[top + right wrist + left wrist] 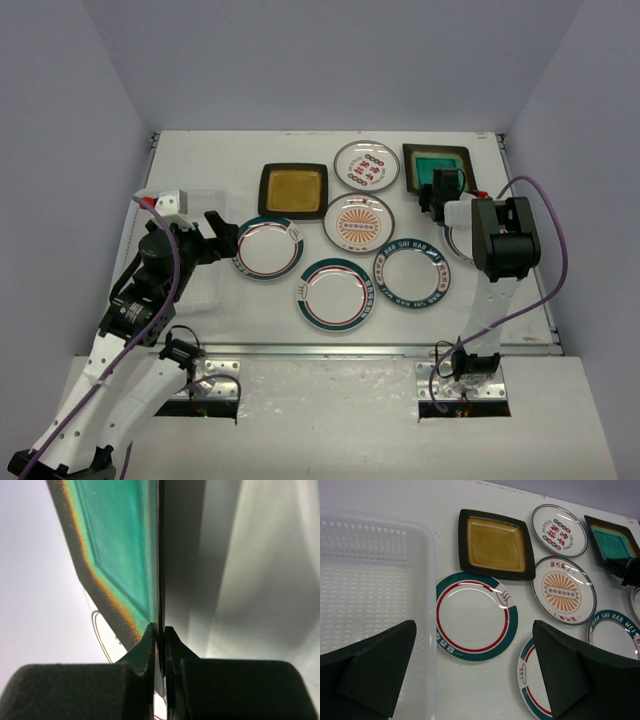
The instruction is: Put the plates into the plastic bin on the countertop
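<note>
At the upper right of the top view, the right end effector point(437, 190) is clamped on the near rim of the teal square plate point(440, 160); its wrist view shows both fingers point(145, 645) pinching that dark edge. At the left, the left end effector point(474, 625) hangs with its fingers wide apart over the gap between the plastic bin point(380, 570) and a green-banded round plate point(470, 615). The amber square plate point(293, 189), the sunburst plate point(358, 222) and the other round plates lie on the bench point(200, 160), outside the bin.

Bright even light, soft shadows, glare on plates point(474, 616)
</note>
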